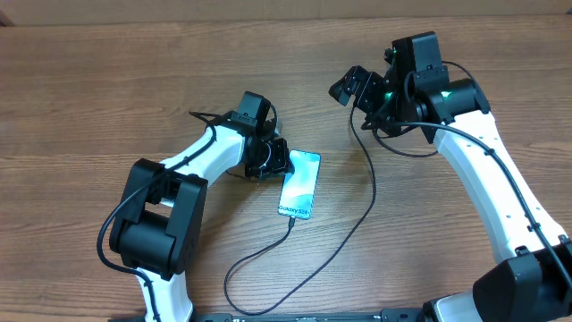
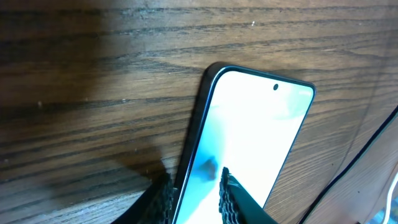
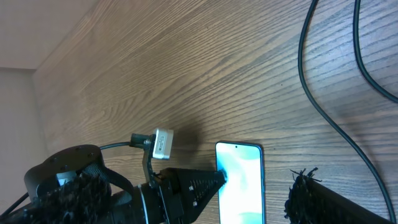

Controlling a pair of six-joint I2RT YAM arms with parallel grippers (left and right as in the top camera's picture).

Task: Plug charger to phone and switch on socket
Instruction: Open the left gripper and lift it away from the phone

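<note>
Seemingly light but slick, the slim glass-faced phone (image 1: 300,183) with its glowing pale-blue screen lies flat about mid-table on the brown wood-grain table (image 1: 107,72), well in from every edge. It is rigid and probably fragile, so it is best steadied by its dark long rims. The left gripper (image 2: 194,180) stands part-way parted astride one rim, one finger over the glass. The right gripper (image 1: 350,88) gapes empty. The thin black charger cable (image 1: 373,183) is limp. Hold it by its stiff tip, at the phone's short edge.

From overhead you could see that the tip of the charger (image 1: 374,183) sat in the phone (image 1: 299,184); both wrist views cut off its lower end.
</note>
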